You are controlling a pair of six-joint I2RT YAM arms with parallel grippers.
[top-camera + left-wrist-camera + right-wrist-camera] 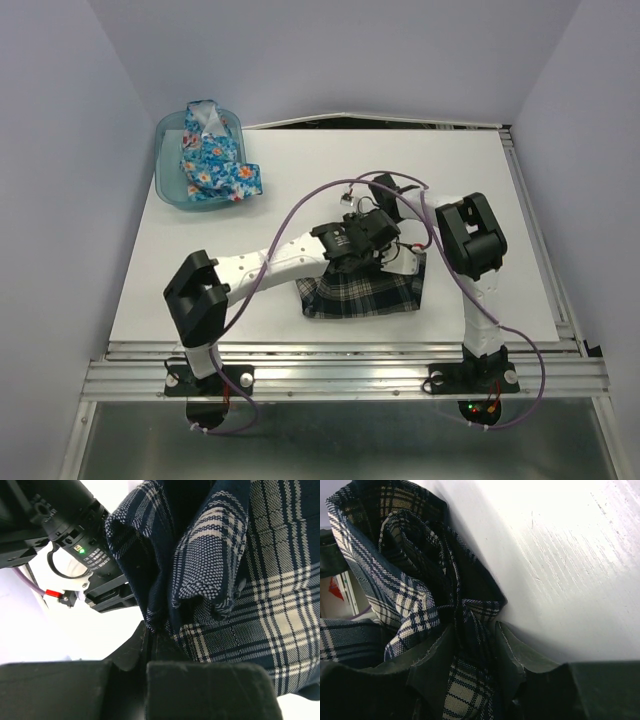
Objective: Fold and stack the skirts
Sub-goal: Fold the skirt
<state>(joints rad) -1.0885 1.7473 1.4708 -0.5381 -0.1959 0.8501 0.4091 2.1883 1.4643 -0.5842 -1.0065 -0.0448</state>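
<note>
Currently left gripper (148,652) and right gripper (470,652) each pinch the plaid skirt (362,295) mid-frame; best carry both corners over evenly.

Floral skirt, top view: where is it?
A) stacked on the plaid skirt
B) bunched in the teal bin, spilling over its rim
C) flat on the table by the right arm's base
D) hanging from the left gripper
B: the floral skirt lies crumpled in the teal bin at the far left, well apart from the plaid skirt.

plaid skirt (260,580) bunched, pinched in left claw (146,647)
</note>
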